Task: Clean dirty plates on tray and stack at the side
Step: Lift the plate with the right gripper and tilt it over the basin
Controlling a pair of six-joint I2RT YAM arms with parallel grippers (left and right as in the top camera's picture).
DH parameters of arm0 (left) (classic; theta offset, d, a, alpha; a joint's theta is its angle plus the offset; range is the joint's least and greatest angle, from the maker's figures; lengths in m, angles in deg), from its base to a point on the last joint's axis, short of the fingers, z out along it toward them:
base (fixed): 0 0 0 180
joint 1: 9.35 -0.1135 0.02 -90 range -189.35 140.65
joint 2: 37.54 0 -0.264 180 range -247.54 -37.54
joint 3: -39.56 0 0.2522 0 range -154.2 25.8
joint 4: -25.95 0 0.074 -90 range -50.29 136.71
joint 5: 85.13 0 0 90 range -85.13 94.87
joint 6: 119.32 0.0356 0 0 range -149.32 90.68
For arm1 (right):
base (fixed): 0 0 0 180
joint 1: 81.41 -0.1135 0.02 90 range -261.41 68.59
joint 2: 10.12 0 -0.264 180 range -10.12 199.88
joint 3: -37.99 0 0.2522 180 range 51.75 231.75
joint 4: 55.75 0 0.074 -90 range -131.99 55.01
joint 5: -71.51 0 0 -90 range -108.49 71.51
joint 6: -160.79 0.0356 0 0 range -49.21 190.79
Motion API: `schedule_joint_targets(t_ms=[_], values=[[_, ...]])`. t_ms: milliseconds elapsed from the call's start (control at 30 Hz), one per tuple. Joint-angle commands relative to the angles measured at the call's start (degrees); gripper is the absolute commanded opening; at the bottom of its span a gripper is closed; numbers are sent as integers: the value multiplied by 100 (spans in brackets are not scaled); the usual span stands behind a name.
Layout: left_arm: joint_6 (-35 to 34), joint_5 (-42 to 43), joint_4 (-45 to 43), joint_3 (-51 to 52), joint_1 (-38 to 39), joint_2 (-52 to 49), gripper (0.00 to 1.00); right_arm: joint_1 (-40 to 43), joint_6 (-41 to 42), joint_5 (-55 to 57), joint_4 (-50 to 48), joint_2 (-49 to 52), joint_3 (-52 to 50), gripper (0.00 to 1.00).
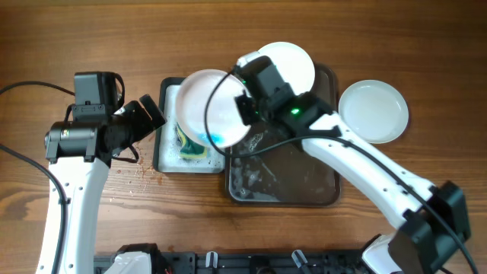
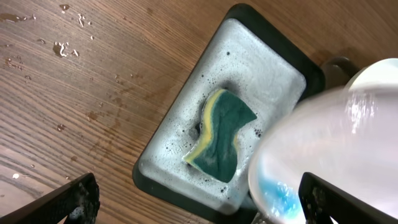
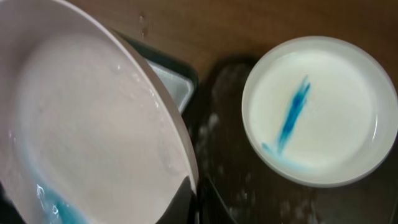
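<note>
My right gripper (image 1: 245, 114) is shut on the rim of a white plate (image 1: 209, 106) with a blue smear, held tilted above the small soapy tray (image 1: 169, 161); the plate also fills the right wrist view (image 3: 81, 130). A green-and-yellow sponge (image 2: 222, 135) lies in the foam of that small tray. A second white plate with a blue streak (image 3: 317, 109) rests at the back of the dark tray (image 1: 304, 190). A clean white plate (image 1: 374, 111) sits on the table to the right. My left gripper (image 2: 199, 202) is open and empty, just off the small tray's left edge.
Water drops spot the wood left of the small tray (image 1: 137, 171). The dark tray holds soapy residue. Cables run along the table's left side (image 1: 23, 156).
</note>
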Motion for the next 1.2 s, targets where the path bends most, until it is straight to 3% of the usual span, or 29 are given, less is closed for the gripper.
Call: schedule_joint_targets(t_ms=[0, 333, 600, 1167], values=[[48, -98, -2, -79, -33, 35, 100, -216, -225, 1086, -356, 216, 79, 4], [48, -98, -2, -79, -33, 35, 100, -1231, -2450, 3460, -977, 223, 79, 4], [48, -98, -2, -79, -33, 35, 100, -1714, -3491, 4638, -1517, 223, 79, 4], [48, -98, -2, -79, -33, 35, 100, -1816, -3654, 4640, -1683, 223, 79, 5]])
